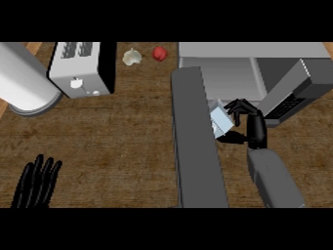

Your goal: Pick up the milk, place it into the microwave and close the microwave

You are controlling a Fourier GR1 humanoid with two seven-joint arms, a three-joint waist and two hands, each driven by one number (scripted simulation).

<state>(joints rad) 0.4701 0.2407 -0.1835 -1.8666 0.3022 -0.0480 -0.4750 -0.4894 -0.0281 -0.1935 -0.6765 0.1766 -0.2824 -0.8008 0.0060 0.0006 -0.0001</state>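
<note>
Brown wooden counter [126, 141], right hand [250, 122] curled round milk [220, 117] — pale blue-white carton, left hand [37, 183] open, resting.

white toaster [81, 73], pale garlic bulb [131, 57], red fruit [159, 53], white cylinder [14, 80], brown counter [111, 146]

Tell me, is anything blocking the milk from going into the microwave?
Nothing visible does. The right robot hand holds the small white and blue milk carton just in front of the grey box-shaped microwave. Its long grey door is swung open to the carton's left, beside the path, not across it.
</note>
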